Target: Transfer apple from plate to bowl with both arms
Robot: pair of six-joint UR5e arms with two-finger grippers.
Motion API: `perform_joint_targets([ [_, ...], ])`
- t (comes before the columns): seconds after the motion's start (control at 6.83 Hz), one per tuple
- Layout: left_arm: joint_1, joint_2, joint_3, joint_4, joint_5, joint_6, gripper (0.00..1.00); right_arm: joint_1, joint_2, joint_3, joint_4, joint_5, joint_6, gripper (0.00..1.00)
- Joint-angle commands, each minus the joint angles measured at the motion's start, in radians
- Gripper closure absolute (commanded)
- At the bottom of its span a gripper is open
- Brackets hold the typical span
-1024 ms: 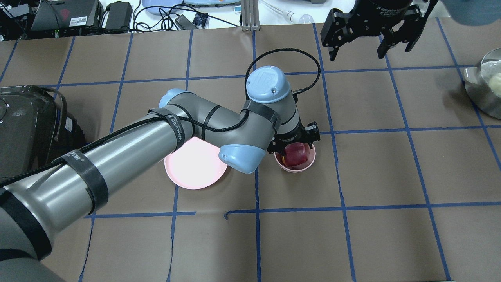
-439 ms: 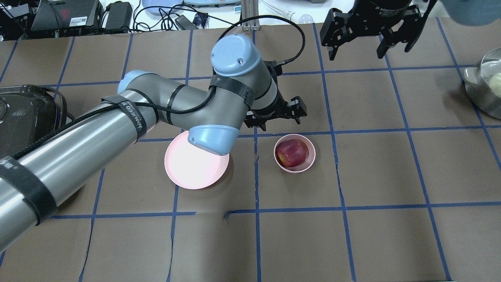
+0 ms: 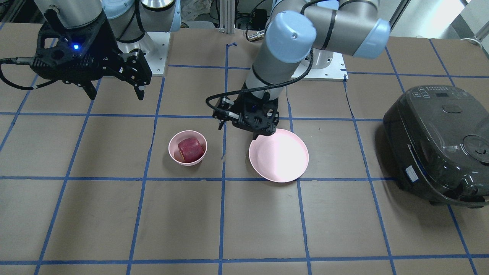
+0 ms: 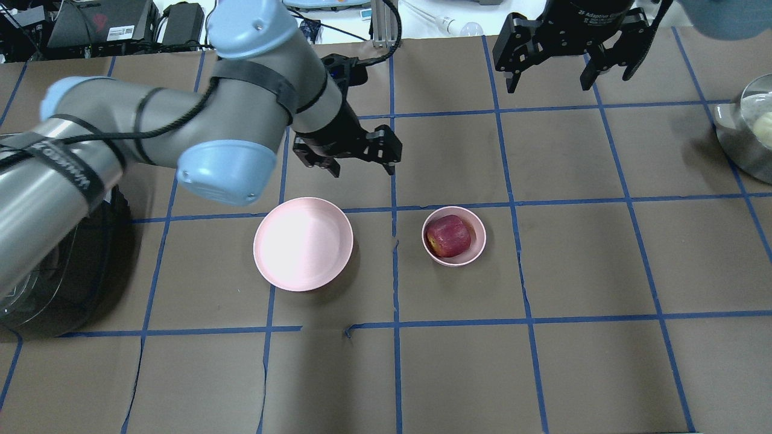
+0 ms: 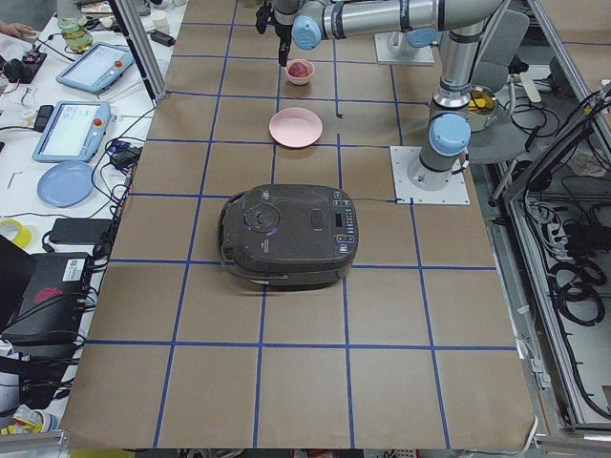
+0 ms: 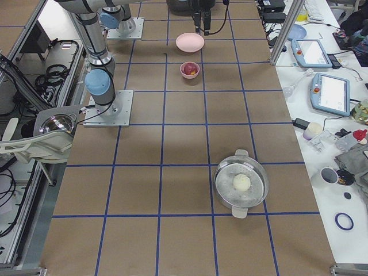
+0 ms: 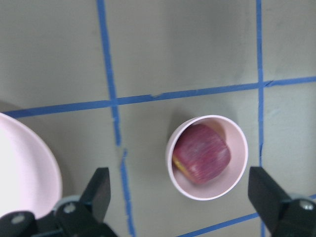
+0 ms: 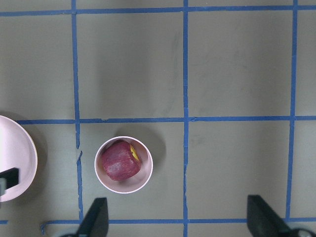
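Brown gridded desk (image 4: pixel 579 259), two arms above it. Where was the apple (image 4: pixel 448 235)? (Editor)

Inside the bowl (image 4: pixel 479 239), the plate (image 4: pixel 303 244) bare beside it. The left arm's (image 4: pixel 241 102) jaws hung wide and empty beyond the bowl; the right arm's (image 3: pixel 70 11) jaws were also wide, farther off. Best retreat, I judged: upward, never across the bowl's rim. (Photographer)

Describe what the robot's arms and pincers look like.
Silver-grey tubular arms with light-blue joint caps. The left arm has a black cable strapped on with black bands. The left pincer and right pincer are black, two-fingered; the right shows a blue light.
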Motion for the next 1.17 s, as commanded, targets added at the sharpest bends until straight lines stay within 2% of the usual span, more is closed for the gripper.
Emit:
perform_joint_targets([
  [0.0,0.216,0.121,0.115,-0.272,0.092,0.104,0.0,0.0,0.0,0.002,0.001,0.001,-0.001,0.0],
  [0.15,0.247,0.133,0.139,-0.316,0.241,0.123,0.0,0.0,-0.002,0.0,0.0,0.0,-0.001,0.0],
  [0.29,0.235,0.139,0.137,-0.321,0.256,0.097,0.0,0.0,-0.002,0.0,0.003,0.0,-0.001,0.0],
  [0.44,0.223,0.138,0.139,-0.32,0.232,0.064,0.0,0.0,-0.002,0.002,0.003,0.0,-0.001,0.0],
  [1.02,0.224,0.141,0.145,-0.321,0.228,0.063,0.0,0.002,-0.005,0.002,0.005,0.0,-0.001,0.0],
])
